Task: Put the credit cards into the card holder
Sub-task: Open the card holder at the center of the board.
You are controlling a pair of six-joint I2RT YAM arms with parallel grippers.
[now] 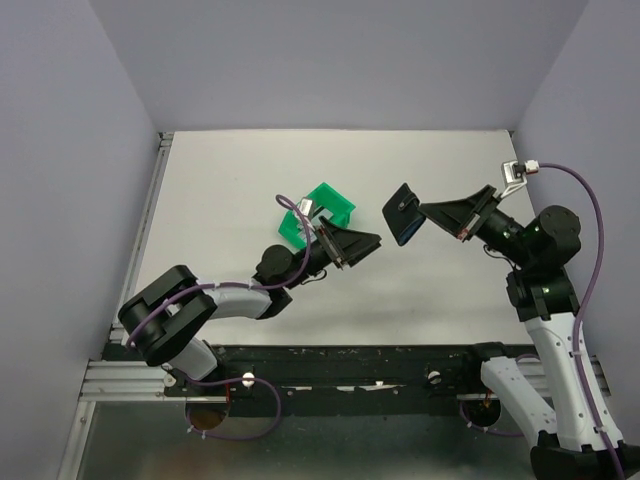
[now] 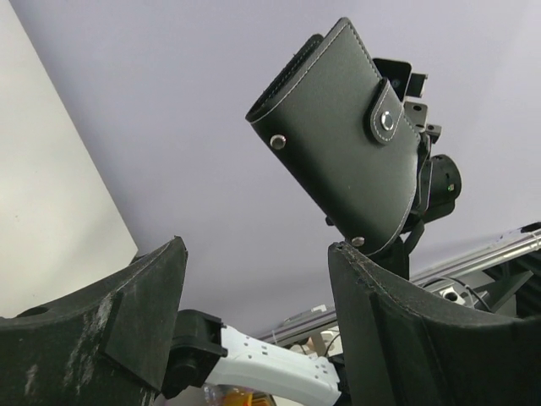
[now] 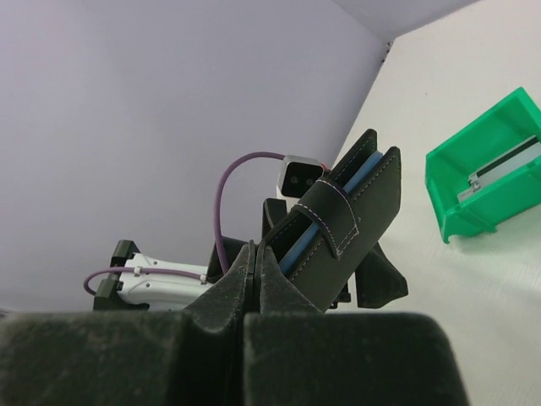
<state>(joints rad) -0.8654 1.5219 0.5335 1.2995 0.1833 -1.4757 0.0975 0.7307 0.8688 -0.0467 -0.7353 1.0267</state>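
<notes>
My right gripper (image 1: 428, 212) is shut on one edge of the black card holder (image 1: 402, 214) and holds it in the air above the table's middle. In the right wrist view the card holder (image 3: 348, 222) stands slightly parted, strap across its side, with a pale blue credit card (image 3: 341, 200) edge-on inside. My left gripper (image 1: 362, 243) faces it from the left, open and holding nothing. In the left wrist view the card holder (image 2: 342, 139) hangs beyond the left gripper (image 2: 258, 258), apart from both fingers. A silvery-grey credit card (image 3: 500, 169) lies in the green bin (image 3: 473, 211).
The green bin (image 1: 322, 208) sits on the white table just behind my left gripper. Purple-grey walls close the table in at the back and on both sides. A metal rail (image 1: 140, 250) runs along the table's left edge.
</notes>
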